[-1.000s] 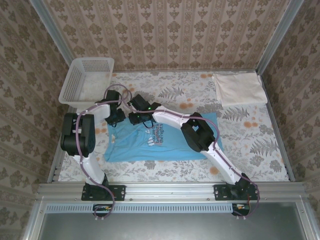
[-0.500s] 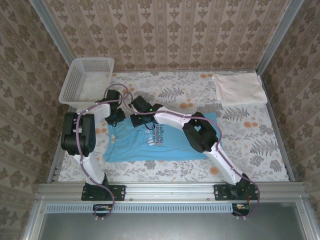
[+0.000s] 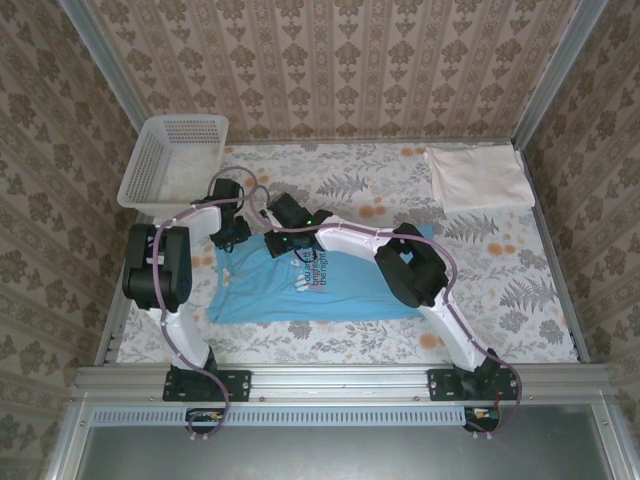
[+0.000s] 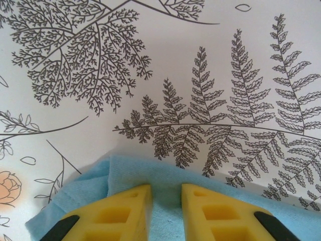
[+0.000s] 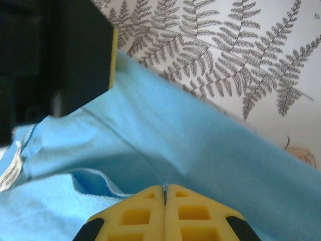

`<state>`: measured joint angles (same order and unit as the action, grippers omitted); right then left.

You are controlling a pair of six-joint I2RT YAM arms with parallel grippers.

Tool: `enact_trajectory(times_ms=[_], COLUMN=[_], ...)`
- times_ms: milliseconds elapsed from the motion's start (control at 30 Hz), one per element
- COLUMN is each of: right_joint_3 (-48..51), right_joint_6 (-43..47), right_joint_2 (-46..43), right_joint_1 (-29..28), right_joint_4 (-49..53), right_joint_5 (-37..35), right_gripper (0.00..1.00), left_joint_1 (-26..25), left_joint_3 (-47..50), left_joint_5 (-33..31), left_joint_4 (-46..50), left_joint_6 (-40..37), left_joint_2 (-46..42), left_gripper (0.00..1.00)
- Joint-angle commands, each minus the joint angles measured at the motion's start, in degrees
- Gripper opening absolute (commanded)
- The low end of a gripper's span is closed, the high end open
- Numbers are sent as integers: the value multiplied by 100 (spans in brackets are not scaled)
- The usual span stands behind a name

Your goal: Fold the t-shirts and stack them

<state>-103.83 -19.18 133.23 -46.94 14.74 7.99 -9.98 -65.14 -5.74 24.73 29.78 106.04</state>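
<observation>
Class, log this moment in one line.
left gripper: on blue shirt edge, grip unclear | right gripper: shut on blue shirt | white shirt: folded, far right

Top view: far edge of blue shirt (image 3: 262, 295) hidden under left gripper (image 3: 232, 238) and right gripper (image 3: 284, 243); right arm (image 3: 405, 268) covers its right part. Chest print (image 3: 309, 272) too small to read.

Left wrist view: left gripper fingers cut off by bottom edge. Cloth in gap pinched or merely beneath: cannot tell.

Right wrist view: right gripper fingers pressed together on shirt fold, pinched bit hidden between them. Dark block (image 5: 55, 55) upper left blurred. White label (image 5: 11, 171) cut by left edge, unreadable.
</observation>
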Motion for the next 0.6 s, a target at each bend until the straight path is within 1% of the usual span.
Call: enact_trajectory(times_ms=[0, 200, 400, 567], right_joint_3=[420, 1133, 1641, 2105], right_joint_6=[140, 328, 424, 390], right_joint_2=[-615, -1108, -1255, -1343], right_joint_1=[-48, -51, -49, -52], right_joint_4=[-200, -208, -70, -85], right_joint_5=[346, 530, 865, 906], right_gripper=[2, 2, 2, 6], left_joint_1=[62, 57, 58, 57], left_joint_3=[-66, -76, -79, -86], left_joint_5=[-41, -16, 26, 44], left_joint_4=[164, 164, 164, 173], left_joint_6=[65, 46, 45, 37], left_joint_2=[187, 198, 215, 231], left_gripper=[23, 23, 23, 23])
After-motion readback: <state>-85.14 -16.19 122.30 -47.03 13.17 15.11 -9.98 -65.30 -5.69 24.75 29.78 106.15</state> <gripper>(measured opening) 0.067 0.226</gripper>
